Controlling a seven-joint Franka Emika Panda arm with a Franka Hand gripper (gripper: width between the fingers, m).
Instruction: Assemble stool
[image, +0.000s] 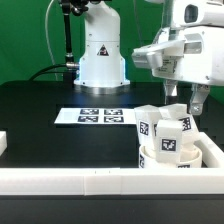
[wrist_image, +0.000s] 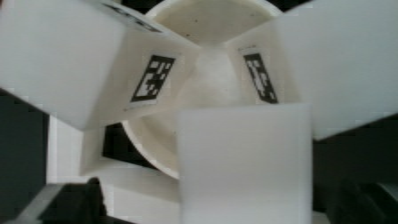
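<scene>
The white round seat disc (image: 166, 159) lies at the exterior view's right, just behind the border rail. Two white blocky legs with square tags (image: 148, 126) (image: 170, 137) stand on it. A third leg (image: 187, 123) stands at the disc's far right, with my gripper (image: 186, 102) straight above it and its fingers (image: 201, 100) down at the leg's top. In the wrist view this leg (wrist_image: 246, 160) fills the middle foreground between the jaws; the fingers themselves show in both lower corners. Beyond it are the two tagged legs (wrist_image: 151, 75) (wrist_image: 267, 75) and the seat's rim (wrist_image: 205, 22).
The long white border rail (image: 100, 186) runs along the front and turns up at the right (image: 214, 150). The marker board (image: 100, 116) lies mid-table in front of the arm's base (image: 100, 55). A small white piece (image: 3, 145) sits at the left edge.
</scene>
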